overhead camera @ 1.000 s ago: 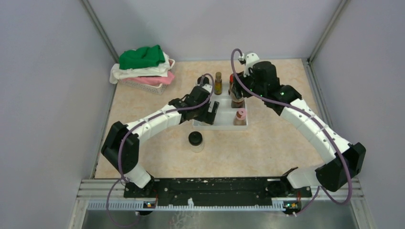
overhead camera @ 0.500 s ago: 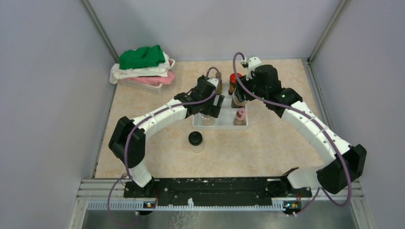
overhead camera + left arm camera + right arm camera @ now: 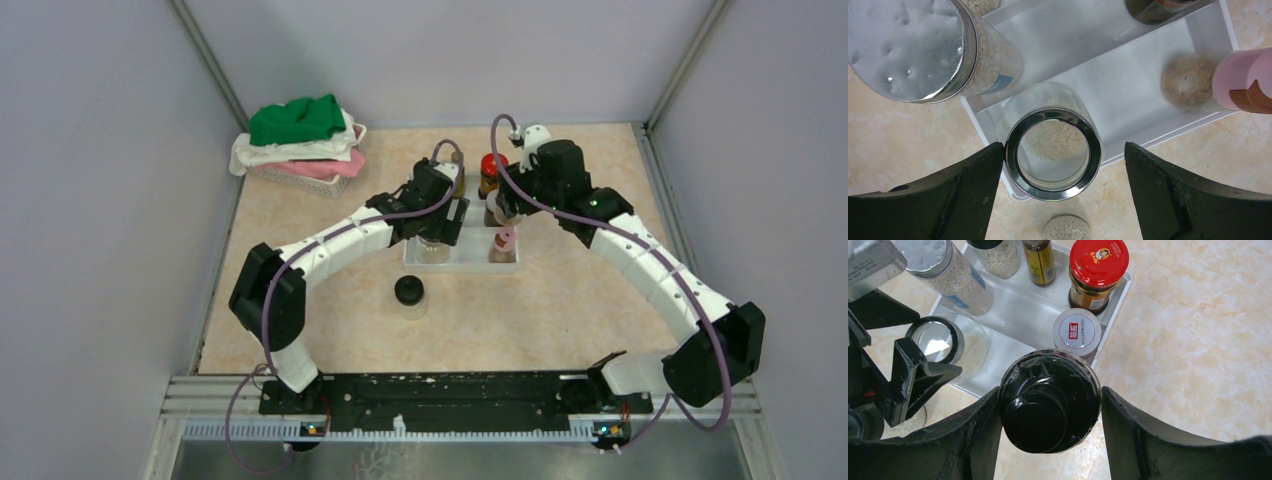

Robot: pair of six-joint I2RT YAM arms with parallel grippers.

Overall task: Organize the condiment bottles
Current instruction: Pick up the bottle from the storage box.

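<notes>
Glass, slick, likely fragile: right fingers (image 3: pixel 1143 440) pinch the black-capped round jar (image 3: pixel 1048 400) at three and nine o'clock; left fingers (image 3: pixel 948 200) spread around the silver-rimmed jar (image 3: pixel 1053 147)

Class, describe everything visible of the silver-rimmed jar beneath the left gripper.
The silver-rimmed jar is clear glass with a metal ring on top; pale grains show inside. It stands upright in the near left corner of the white tray, between the open left fingers: one looks to touch its rim, the other stands apart.

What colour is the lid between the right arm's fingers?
Glossy black; the lid shows best in the right wrist view.
</notes>
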